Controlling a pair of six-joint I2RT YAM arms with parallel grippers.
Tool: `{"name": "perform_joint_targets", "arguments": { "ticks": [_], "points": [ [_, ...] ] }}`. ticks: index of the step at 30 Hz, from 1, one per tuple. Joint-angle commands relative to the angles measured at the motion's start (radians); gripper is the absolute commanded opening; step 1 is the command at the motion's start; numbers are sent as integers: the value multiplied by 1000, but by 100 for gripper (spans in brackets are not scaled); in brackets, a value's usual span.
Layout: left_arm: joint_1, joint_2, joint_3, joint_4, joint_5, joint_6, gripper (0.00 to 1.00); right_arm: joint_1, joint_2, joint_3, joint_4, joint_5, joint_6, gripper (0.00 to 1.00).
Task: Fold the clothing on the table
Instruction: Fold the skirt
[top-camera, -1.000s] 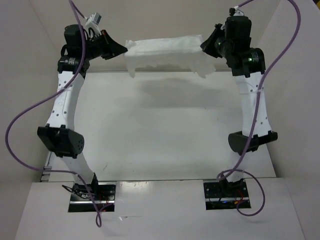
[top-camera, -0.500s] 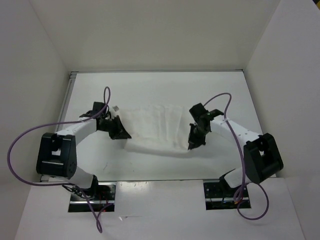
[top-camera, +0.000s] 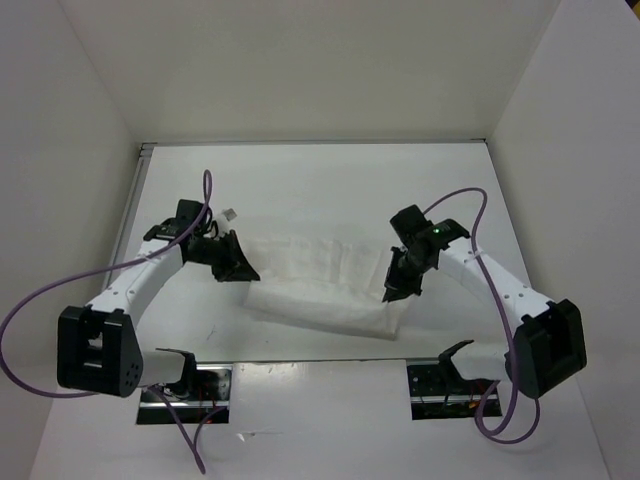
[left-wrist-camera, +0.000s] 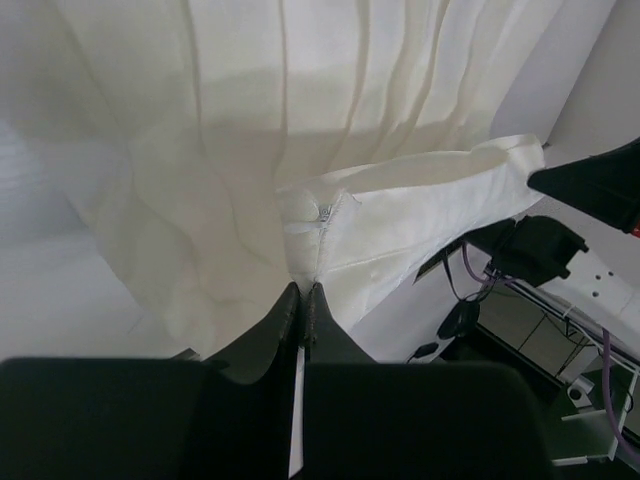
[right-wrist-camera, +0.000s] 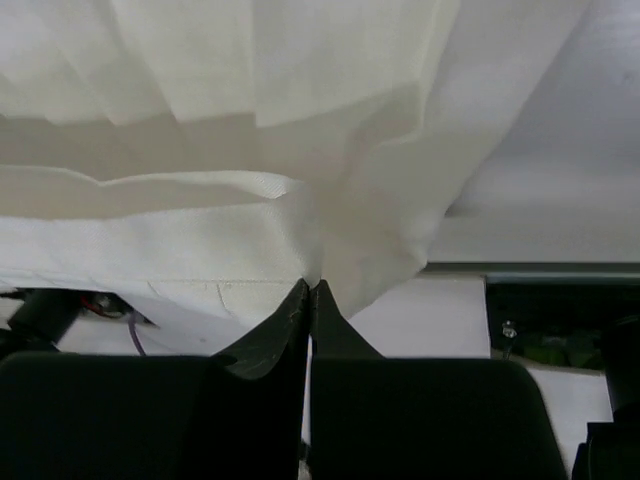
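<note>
The left claw (top-camera: 243, 268) is closed on the left end of the white pleated clothing (top-camera: 320, 280). The right claw (top-camera: 392, 292) pinches its right end, over the table (top-camera: 330, 190).

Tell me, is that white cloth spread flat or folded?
Partly folded. The clothing is doubled over itself between the left end effector and right end effector, each shut on an edge; wrist views show two layers.

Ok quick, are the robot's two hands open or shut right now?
Left gripper: shut, holding the clothing.
Right gripper: shut, holding the clothing too.
</note>
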Motion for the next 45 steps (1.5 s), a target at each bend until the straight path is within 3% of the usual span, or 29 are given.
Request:
{"name": "perform_joint_targets", "arguments": {
  "ticks": [1, 5, 9, 14, 27, 32, 37, 39, 40, 41, 43, 44, 45],
  "points": [
    [6, 65, 105, 69, -73, 11, 0, -57, 22, 127, -61, 171, -2, 0],
    [6, 176, 220, 169, -169, -9, 0, -135, 89, 233, 7, 278, -52, 0],
    [-3, 301, 301, 302, -191, -47, 0, -175, 161, 253, 104, 289, -75, 0],
    [-3, 403, 409, 344, -251, -56, 0, -175, 249, 253, 201, 299, -75, 0],
    [-21, 513, 400, 386, -356, -56, 0, -184, 445, 402, 304, 397, -105, 0],
    [-31, 604, 490, 399, -387, -56, 0, -184, 504, 442, 304, 420, -125, 0],
    [-40, 675, 522, 411, -499, -90, 0, -202, 552, 431, 427, 475, -134, 0],
    [-40, 701, 522, 437, -546, -101, 0, -212, 553, 402, 498, 489, -161, 6],
    [-40, 701, 533, 437, -586, -113, 10, -212, 553, 393, 555, 501, -180, 32],
    [-40, 701, 533, 448, -597, -113, 33, -225, 553, 420, 543, 501, -180, 40],
    [-40, 675, 544, 457, -619, -127, 71, -226, 530, 498, 480, 519, -180, 43],
    [-40, 649, 544, 457, -629, -141, 83, -213, 502, 512, 438, 536, -180, 48],
    [-40, 577, 533, 457, -643, -141, 87, -201, 470, 523, 422, 556, -180, 50]
  ]
}}
